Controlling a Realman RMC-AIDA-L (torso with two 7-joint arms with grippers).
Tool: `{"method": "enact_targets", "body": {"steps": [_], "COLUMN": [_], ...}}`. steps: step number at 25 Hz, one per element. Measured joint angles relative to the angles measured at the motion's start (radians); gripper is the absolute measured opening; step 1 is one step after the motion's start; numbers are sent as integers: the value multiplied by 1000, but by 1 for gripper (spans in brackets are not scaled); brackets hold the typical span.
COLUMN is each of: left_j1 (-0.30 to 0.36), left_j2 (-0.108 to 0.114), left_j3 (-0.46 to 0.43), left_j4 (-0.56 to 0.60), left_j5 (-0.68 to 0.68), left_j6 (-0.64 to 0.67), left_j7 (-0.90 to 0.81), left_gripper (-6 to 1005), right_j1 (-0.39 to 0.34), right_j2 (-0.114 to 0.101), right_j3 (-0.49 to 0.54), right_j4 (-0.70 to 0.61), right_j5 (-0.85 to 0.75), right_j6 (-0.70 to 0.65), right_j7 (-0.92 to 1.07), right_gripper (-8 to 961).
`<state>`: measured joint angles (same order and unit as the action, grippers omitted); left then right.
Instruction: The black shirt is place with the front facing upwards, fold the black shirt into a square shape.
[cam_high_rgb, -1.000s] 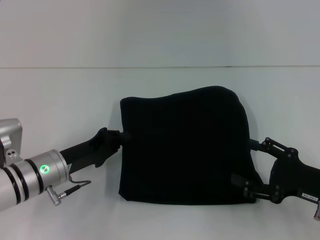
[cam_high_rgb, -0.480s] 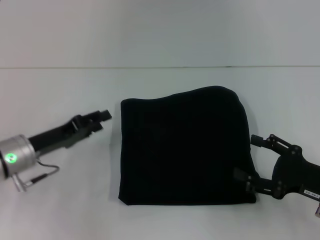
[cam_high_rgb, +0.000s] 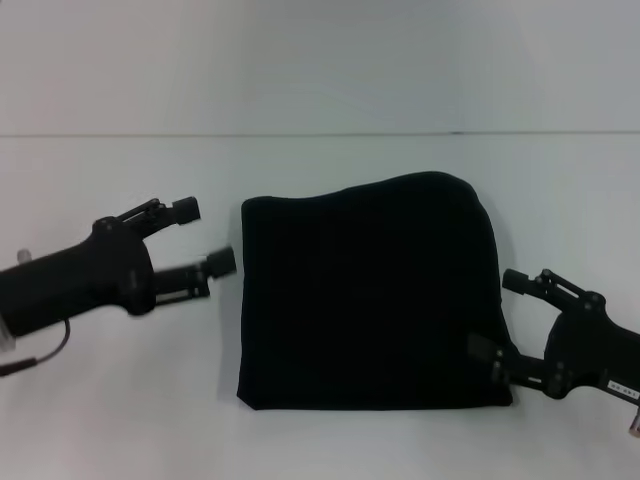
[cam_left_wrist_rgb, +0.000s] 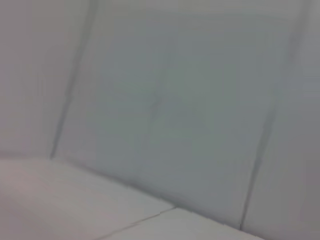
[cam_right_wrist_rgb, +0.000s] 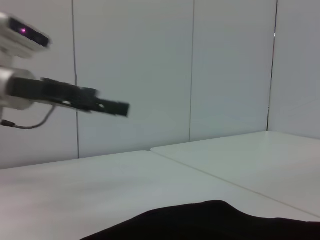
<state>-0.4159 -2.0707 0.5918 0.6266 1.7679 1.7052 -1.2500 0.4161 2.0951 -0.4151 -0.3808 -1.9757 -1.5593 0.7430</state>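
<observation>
The black shirt (cam_high_rgb: 365, 290) lies folded into a rough square in the middle of the white table; no lettering or label shows. My left gripper (cam_high_rgb: 204, 236) hovers just off the shirt's left edge, open, with nothing between its fingers. At the shirt's right edge my right gripper (cam_high_rgb: 497, 315) is open, its nearer finger (cam_high_rgb: 482, 351) by the shirt's front right corner. The right wrist view shows a black strip of the shirt (cam_right_wrist_rgb: 210, 222) along its lower edge and the left gripper (cam_right_wrist_rgb: 102, 105) farther off. The left wrist view shows neither the shirt nor any fingers.
The white table (cam_high_rgb: 120, 400) spreads out on all sides of the shirt, and its far edge (cam_high_rgb: 320, 133) meets a pale panelled wall (cam_right_wrist_rgb: 225, 65). Nothing else lies on the table.
My left gripper let go of the shirt's left edge, drew back to the left, turned and now stands open. The right gripper stayed at the right edge.
</observation>
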Motion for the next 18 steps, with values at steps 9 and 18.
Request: {"method": "enact_targets", "body": {"steps": [9, 18], "left_j1": [112, 127], "left_j2": [-51, -41], "left_j3": [-2, -3], "left_j4": [-13, -79], "left_j5": [56, 114], "left_j6": [-19, -108], "left_j7": [279, 271], "left_gripper": [943, 946], "right_j1": [-53, -59], "right_j2": [-2, -2], "right_j3": [0, -9], "right_j4": [29, 43], "right_j5": [-6, -8], "right_j6": [12, 49], "right_j7": [-48, -53], "right_gripper": [941, 941]}}
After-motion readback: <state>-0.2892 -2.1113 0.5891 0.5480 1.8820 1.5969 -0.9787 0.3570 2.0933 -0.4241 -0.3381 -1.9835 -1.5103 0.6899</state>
